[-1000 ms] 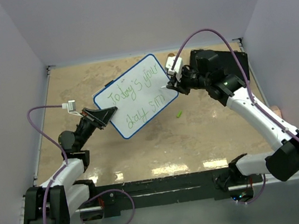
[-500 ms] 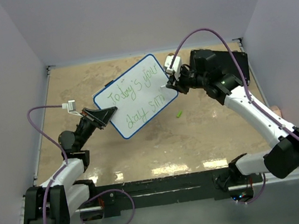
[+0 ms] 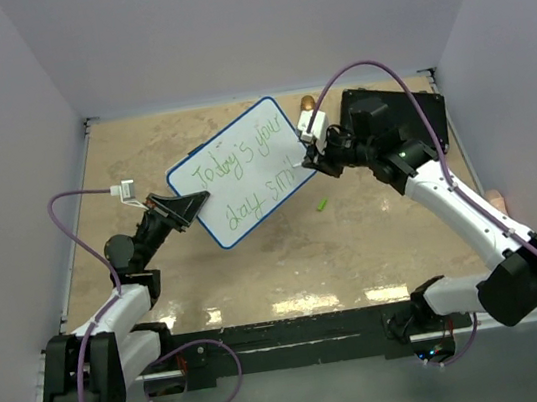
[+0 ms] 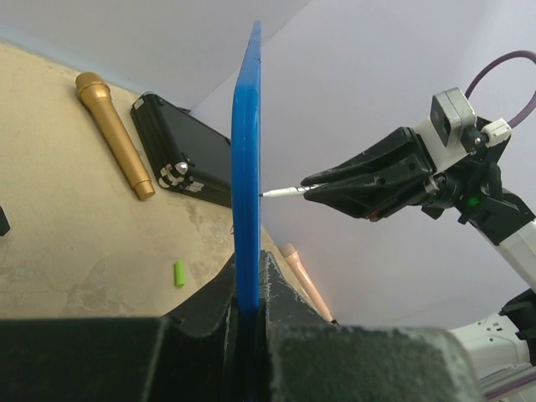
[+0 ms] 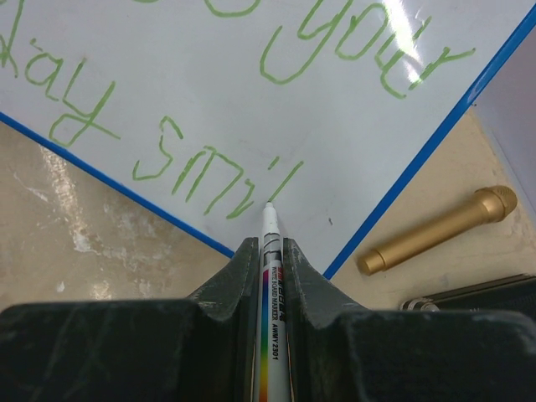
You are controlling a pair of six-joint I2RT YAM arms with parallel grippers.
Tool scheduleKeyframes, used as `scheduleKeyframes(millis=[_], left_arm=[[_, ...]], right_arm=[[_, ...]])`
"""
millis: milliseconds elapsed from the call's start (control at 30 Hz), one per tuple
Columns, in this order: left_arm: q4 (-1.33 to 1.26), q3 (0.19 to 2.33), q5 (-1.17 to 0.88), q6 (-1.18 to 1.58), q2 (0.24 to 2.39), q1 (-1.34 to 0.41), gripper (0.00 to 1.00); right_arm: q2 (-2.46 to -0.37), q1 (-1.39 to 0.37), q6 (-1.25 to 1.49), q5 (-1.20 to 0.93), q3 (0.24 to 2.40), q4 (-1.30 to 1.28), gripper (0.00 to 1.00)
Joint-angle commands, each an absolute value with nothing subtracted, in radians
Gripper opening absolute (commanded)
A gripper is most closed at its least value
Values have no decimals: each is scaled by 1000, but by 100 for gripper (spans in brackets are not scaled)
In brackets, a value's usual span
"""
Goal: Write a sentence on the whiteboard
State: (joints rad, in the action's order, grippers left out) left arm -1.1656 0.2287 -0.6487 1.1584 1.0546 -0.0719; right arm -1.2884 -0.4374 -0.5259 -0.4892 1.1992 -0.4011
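Note:
The whiteboard [image 3: 244, 172], white with a thin blue rim, is held tilted off the table. My left gripper [image 3: 189, 208] is shut on its lower left edge. The left wrist view shows the whiteboard [image 4: 246, 167] edge-on, standing between the fingers of the left gripper [image 4: 249, 280]. Green writing on the whiteboard [image 5: 209, 92] reads "Today's your day smil". My right gripper [image 5: 270, 251] is shut on a white marker [image 5: 273, 289], whose tip touches the board at the foot of the last stroke. From above, the right gripper [image 3: 311, 159] is at the board's right edge.
A gold microphone [image 5: 435, 230] and a black case [image 3: 392, 117] lie behind the board at the back right. A small green cap [image 3: 321, 204] lies on the table below the board. A pale pink handle [image 3: 493, 196] pokes in at the right wall.
The writing has grown from "smi" to "smil". My right gripper rose toward the board's upper right, then came back down along the last stroke. The left arm and the board held still.

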Motion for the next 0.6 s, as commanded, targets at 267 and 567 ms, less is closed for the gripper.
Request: scheduleKeyframes(millis=[267,567], left_arm=[[-1322,244,-630,1192,1035,-64,0],[-1313,242,-635,1187,1032,-60,0]], right_arm=[[-1221,-434,-555,-476,1137,-439,0],[-1230,-416,-535,-442,1204,-413,0]])
